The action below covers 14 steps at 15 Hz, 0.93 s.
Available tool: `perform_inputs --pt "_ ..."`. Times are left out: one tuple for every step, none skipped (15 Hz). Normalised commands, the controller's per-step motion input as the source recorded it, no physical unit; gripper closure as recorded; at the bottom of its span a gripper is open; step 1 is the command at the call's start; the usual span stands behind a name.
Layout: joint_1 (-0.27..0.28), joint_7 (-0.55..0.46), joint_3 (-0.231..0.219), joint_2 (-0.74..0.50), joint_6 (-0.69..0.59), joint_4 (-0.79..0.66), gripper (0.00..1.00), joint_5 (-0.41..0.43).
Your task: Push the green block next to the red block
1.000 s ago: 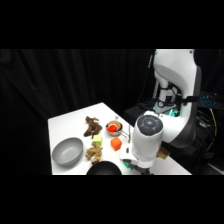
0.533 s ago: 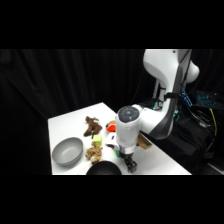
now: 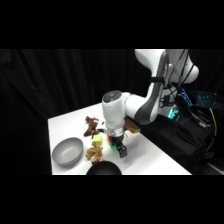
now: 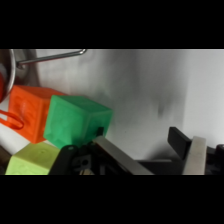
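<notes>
In the wrist view the emerald green block sits against the orange-red block, partly overlapping it. My gripper is open, with bare table between its fingers. The left finger rests against the green block's near side, and the right finger stands apart over bare table. In the side view the gripper is low at the table, right of the cluster of small items, and it hides most of both cubes.
A lime block lies beside the green one, also seen as the lime block. A metal pan handle runs behind the cubes. A grey bowl, a dark bowl and brown items stand left and in front.
The arm has swung left across the table, carrying the gripper from the right side over to the cluster of blocks, where it stands low.
</notes>
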Motion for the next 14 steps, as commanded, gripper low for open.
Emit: perform_inputs --pt "-0.283 -0.63 0.317 -0.48 -0.59 -0.09 0.00 0.285" --pt "-0.261 -0.60 0.279 -0.49 -0.65 -0.03 0.00 0.306" --pt "-0.220 -0.52 0.208 -0.49 -0.67 0.02 0.00 0.286" --pt "-0.190 -0.45 0.147 -0.49 -0.66 0.06 0.00 0.268" --pt "-0.157 -0.38 0.080 -0.48 -0.67 0.11 0.00 0.215" --pt "-0.136 -0.29 0.017 -0.49 -0.68 0.16 0.00 0.156" --pt "-0.117 -0.23 -0.030 -0.46 -0.65 0.21 0.00 0.106" --pt "-0.105 -0.19 -0.059 -0.42 -0.65 0.27 0.00 0.081" --pt "-0.091 -0.15 -0.082 -0.37 -0.64 0.33 0.00 0.037" --pt "-0.071 -0.09 -0.094 -0.29 -0.60 0.37 0.00 -0.015" --pt "-0.057 -0.06 -0.091 -0.21 -0.52 0.39 0.00 -0.036" --pt "-0.045 -0.03 -0.084 -0.13 -0.45 0.40 0.00 -0.070" --pt "-0.034 -0.01 -0.068 -0.02 -0.36 0.42 0.00 -0.057" --pt "-0.017 0.04 -0.055 0.05 -0.29 0.41 0.00 -0.099"
